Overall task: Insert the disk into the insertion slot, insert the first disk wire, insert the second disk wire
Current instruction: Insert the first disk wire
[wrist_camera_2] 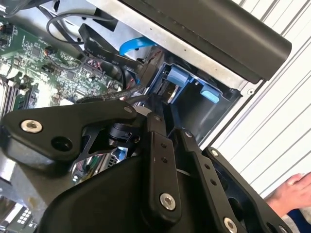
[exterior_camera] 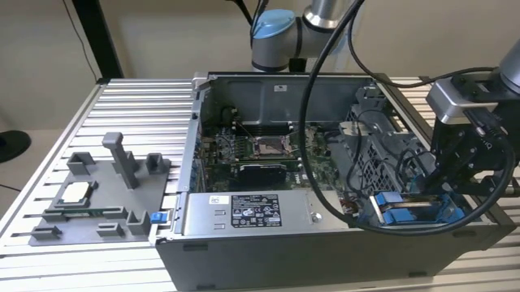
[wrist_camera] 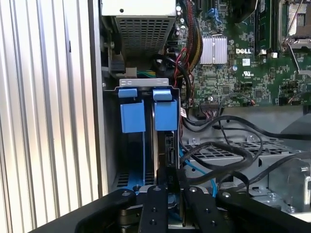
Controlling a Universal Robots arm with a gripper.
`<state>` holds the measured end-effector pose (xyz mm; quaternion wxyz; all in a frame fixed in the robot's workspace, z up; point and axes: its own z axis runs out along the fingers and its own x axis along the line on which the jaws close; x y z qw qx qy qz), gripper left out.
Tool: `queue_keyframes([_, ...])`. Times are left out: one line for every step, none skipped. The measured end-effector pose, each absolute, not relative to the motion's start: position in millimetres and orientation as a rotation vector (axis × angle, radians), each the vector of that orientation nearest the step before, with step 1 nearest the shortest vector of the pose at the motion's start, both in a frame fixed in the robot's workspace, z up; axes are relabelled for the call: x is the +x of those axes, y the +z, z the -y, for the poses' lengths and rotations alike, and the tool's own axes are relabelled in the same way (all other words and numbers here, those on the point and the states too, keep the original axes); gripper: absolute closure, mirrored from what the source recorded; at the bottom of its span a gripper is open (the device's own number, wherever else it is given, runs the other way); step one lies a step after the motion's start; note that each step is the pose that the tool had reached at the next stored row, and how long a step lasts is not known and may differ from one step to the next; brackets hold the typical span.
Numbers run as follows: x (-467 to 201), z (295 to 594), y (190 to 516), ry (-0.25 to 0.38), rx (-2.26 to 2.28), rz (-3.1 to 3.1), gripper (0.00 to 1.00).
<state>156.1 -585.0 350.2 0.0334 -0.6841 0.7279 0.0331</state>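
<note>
The insertion slot, a grey bay with blue rails and two blue tabs, sits at the case's front corner, on the exterior view's right. A dark flat part stands on edge under one tab; it looks like the disk seated in the bay. My gripper hangs right over that end of the bay, as both wrist views and the exterior view show. A black wire with its connector and a thin blue wire reach the slot's mouth beside the gripper.
The open computer case lies on a slatted aluminium table. A labelled power-supply box is beside the bay, a perforated cage and loose black cables next to it. A grey fixture lies left. A hand rests on the table.
</note>
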Motion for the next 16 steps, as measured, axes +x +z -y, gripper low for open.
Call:
queue_keyframes([157.1, 585.0, 349.8, 0.102, -2.105, -2.24, 1.0])
queue_keyframes([158.1, 585.0, 349.3, 0.103, -2.104, -2.24, 1.0])
queue_keyframes([159.4, 585.0, 348.7, 0.103, -2.104, -2.24, 1.0])
queue_keyframes([160.8, 585.0, 348.0, 0.103, -2.104, -2.241, 1.0])
queue_keyframes([162.0, 585.0, 347.3, 0.104, -2.105, -2.241, 1.0])
queue_keyframes([163.0, 585.0, 346.5, 0.105, -2.105, -2.242, 1.0])
queue_keyframes([163.9, 585.0, 345.7, 0.107, -2.105, -2.243, 1.0])
queue_keyframes([164.3, 584.8, 345.1, 0.108, -2.104, -2.244, 1.0])
queue_keyframes([164.5, 584.2, 344.8, 0.109, -2.104, -2.246, 1.0])
queue_keyframes([164.4, 583.2, 344.4, 0.11, -2.103, -2.248, 1.0])
queue_keyframes([164.5, 582.0, 344.1, 0.111, -2.101, -2.25, 1.0])
queue_keyframes([164.5, 580.6, 344.0, 0.112, -2.099, -2.253, 1.0])
queue_keyframes([164.5, 579.2, 343.7, 0.113, -2.097, -2.256, 1.0])
queue_keyframes([164.6, 578.5, 343.4, 0.114, -2.096, -2.258, 1.0])
queue_keyframes([165.0, 578.2, 342.9, 0.117, -2.097, -2.26, 1.0])
queue_keyframes([165.3, 578.3, 342.6, 0.122, -2.099, -2.263, 1.0])
